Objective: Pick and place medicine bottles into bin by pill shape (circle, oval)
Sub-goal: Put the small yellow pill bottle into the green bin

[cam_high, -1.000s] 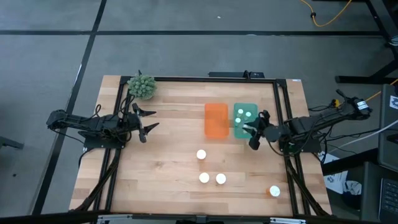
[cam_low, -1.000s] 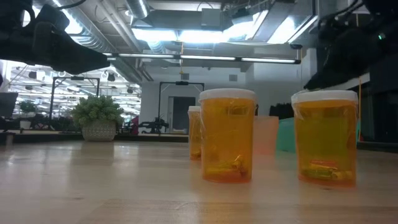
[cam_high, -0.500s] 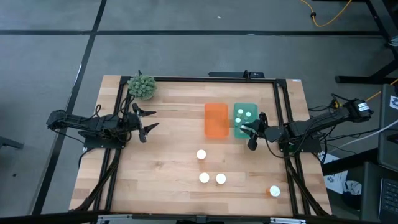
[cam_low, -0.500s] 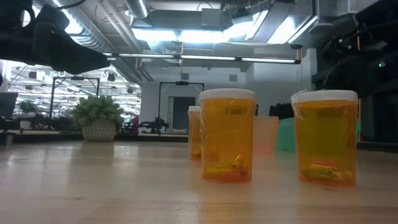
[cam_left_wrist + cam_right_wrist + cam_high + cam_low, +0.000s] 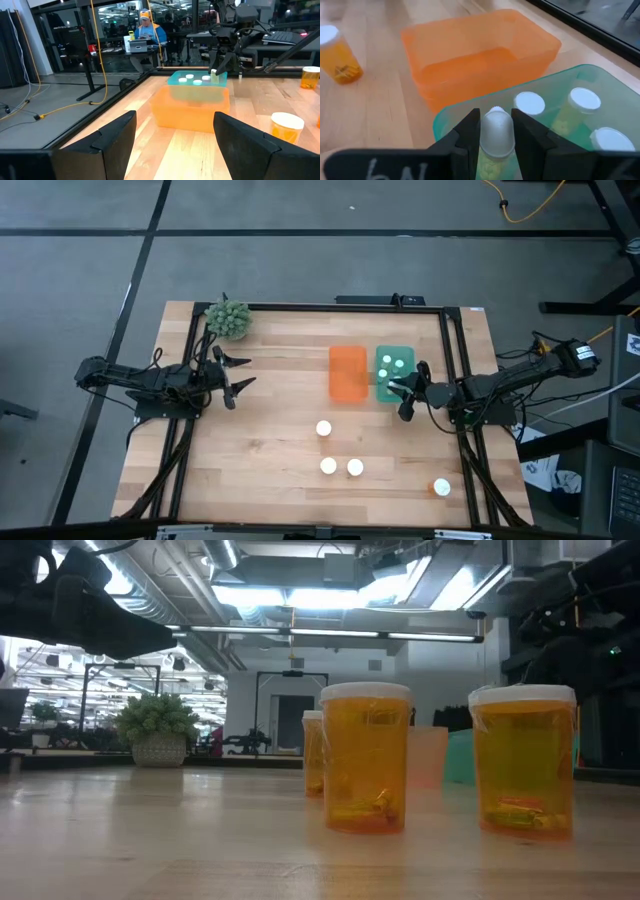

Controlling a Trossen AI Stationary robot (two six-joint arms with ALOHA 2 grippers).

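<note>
My right gripper (image 5: 403,395) is shut on a white-capped medicine bottle (image 5: 495,137) above the near left part of the green bin (image 5: 395,355). Three white-capped bottles (image 5: 529,102) stand in that bin. The orange bin (image 5: 347,373) stands just to its left. Three bottles (image 5: 323,428) stand on the table nearer the front and show close up in the low view (image 5: 365,755). A further bottle (image 5: 440,487) stands at the front right. My left gripper (image 5: 236,376) is open and empty at the table's left. My right gripper pinches the bottle's cap end (image 5: 495,131) between its two fingers (image 5: 468,137). The bottle hangs upright across the fingers, cap up. The fingers come from the table's right side, slanting down. The bottle is lifted clear, over the green bin's rim (image 5: 465,114).
A small potted plant (image 5: 228,318) stands at the table's far left corner. Bare wood lies between my left gripper and the bins. In the left wrist view a person (image 5: 146,27) sits at a desk beyond the table.
My right gripper has gone down a little, over the green bin's near corner, and stays shut on the bottle.
</note>
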